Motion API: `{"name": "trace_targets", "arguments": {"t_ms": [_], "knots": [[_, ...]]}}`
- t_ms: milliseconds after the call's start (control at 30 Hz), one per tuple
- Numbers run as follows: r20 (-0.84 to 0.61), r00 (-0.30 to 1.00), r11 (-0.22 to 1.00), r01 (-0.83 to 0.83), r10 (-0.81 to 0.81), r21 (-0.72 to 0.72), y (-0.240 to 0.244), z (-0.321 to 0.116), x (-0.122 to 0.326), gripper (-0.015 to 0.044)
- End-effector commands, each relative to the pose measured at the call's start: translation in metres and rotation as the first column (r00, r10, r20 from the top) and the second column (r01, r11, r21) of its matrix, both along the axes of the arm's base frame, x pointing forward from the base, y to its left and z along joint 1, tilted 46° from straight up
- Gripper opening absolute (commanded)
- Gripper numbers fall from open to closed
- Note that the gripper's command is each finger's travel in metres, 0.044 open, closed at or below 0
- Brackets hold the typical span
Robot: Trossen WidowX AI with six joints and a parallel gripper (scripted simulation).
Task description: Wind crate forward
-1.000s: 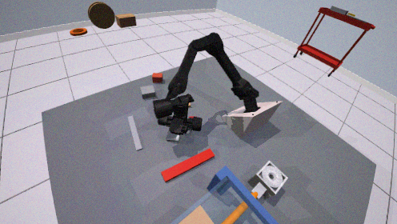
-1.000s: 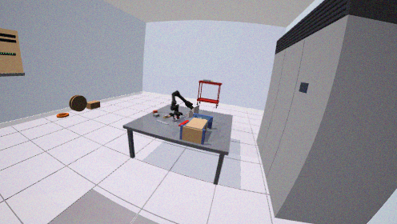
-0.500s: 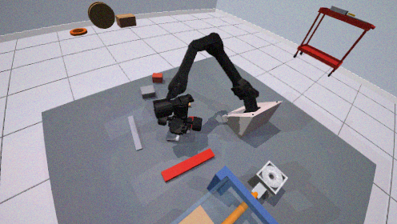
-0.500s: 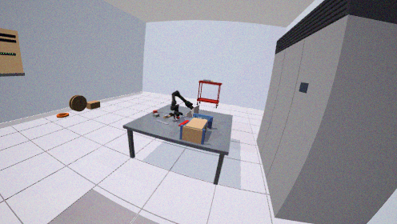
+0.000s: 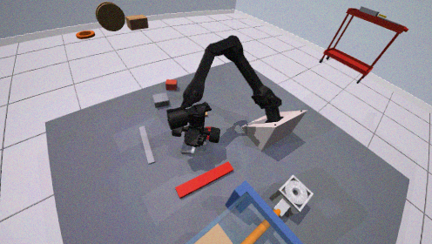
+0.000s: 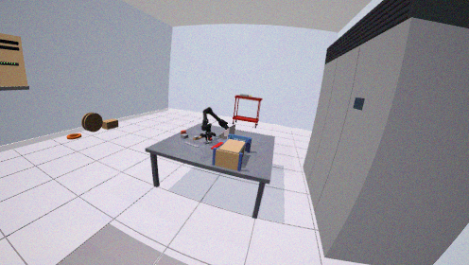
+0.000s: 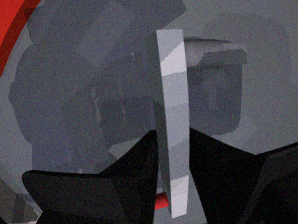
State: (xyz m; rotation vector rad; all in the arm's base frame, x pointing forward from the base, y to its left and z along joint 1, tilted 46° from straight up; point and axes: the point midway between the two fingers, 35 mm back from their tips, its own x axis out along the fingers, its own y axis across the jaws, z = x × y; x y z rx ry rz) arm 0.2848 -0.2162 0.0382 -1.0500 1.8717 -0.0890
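Note:
My gripper [image 7: 169, 135] [image 5: 194, 140] is shut on the winch handle [image 7: 175, 92] [image 5: 188, 150], a pale flat metal bar low over the bench. Its grey round stub [image 7: 202, 52] juts right near the bar's far end in the wrist view; a bit of red grip [image 7: 161, 201] shows between the fingers at the near end. The hand winch [image 5: 296, 193], a white square housing with a round centre, stands at lower right in the top view. An orange strap [image 5: 257, 233] runs from it over the tan crate [image 5: 214, 237] [image 6: 228, 160], in the blue-framed cubby [image 5: 243, 189]. The crate's front contact is hidden.
A red flat bar [image 5: 205, 179] lies between gripper and cubby. A thin grey bar [image 5: 146, 145], a grey block [image 5: 161, 100] and a red block [image 5: 172, 84] lie beyond the gripper. The arm's pale wedge-shaped base [image 5: 283, 131] stands right of the gripper.

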Motion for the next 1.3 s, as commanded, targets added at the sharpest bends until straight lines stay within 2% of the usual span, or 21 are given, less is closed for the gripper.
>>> {"name": "trace_targets", "arguments": {"t_ms": [0, 133, 233, 467, 1000, 1267], "knots": [[0.004, 1.0, 1.0, 0.0, 0.0, 0.0, 0.002, 0.002, 0.002, 0.0], [0.007, 1.0, 1.0, -0.001, 0.001, 0.011, 0.026, 0.024, 0.016, 0.0], [0.006, 1.0, 1.0, -0.001, 0.001, 0.016, 0.063, 0.059, 0.027, 0.0], [0.0, 1.0, 1.0, 0.0, 0.0, 0.006, 0.108, 0.107, 0.028, 0.0], [-0.008, 1.0, 1.0, 0.002, -0.002, 0.003, 0.107, 0.105, 0.027, 0.0], [0.036, 0.999, 0.999, 0.01, -0.012, 0.039, 0.156, 0.069, 0.046, 0.0]]}}
